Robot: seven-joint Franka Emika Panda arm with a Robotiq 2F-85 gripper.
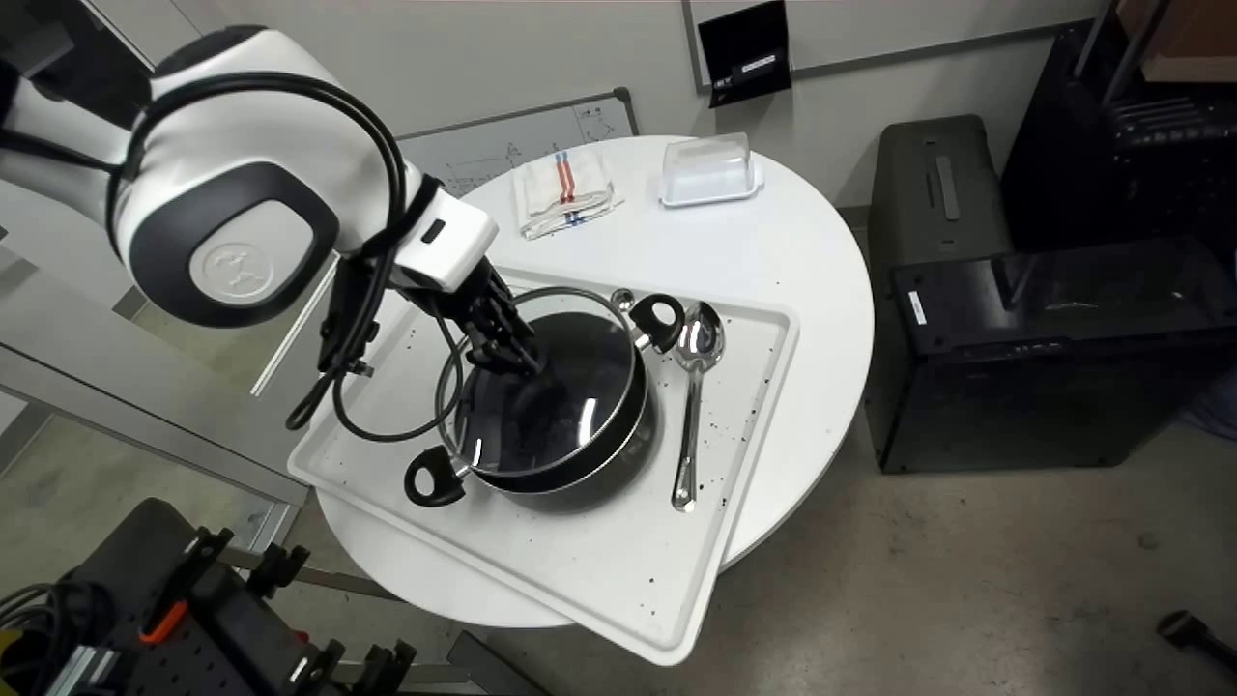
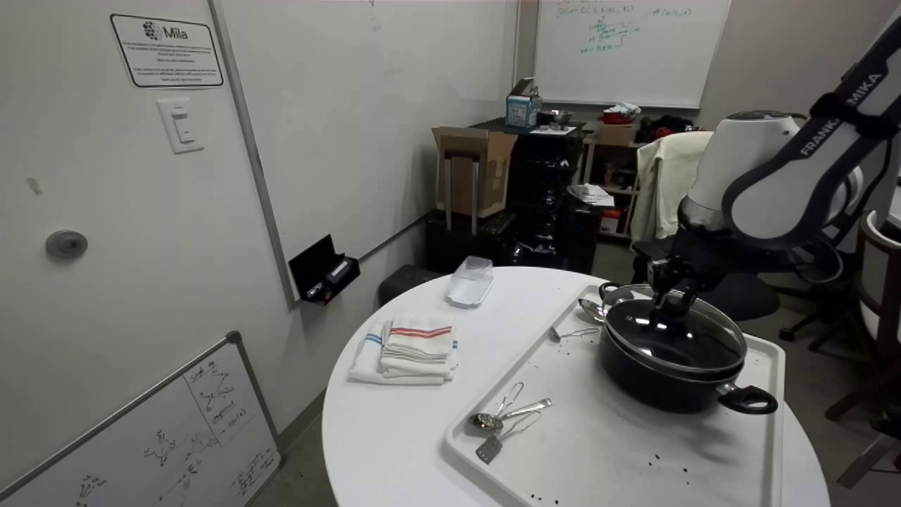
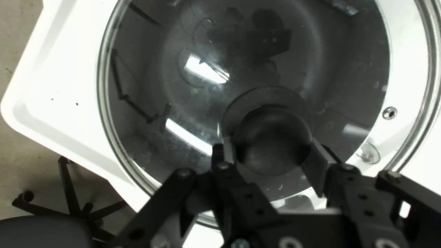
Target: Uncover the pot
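The wide black pot [image 1: 609, 476] stands on the tray in both exterior views [image 2: 633, 370], with its loop handles out to the sides. The round glass lid [image 1: 594, 372] is over it, its metal rim slightly above the pot's rim, with a narrow dark gap between them. In the wrist view the lid [image 3: 206, 41] fills most of the picture, and pale tray shows through the glass past the pot's edge. My gripper [image 3: 270, 151] has a finger on each side of the lid's dark knob [image 3: 272, 137], both appearing to touch it. The fingertips [image 2: 672, 306] hide the knob in an exterior view.
A white tray [image 1: 618, 590] lies on the round table. A large metal spoon [image 1: 703, 338] lies beside the pot. Several small utensils [image 2: 496, 422] lie at a tray corner. Folded towels [image 1: 565, 184] and a clear-lidded dish [image 1: 710, 174] stand behind the tray.
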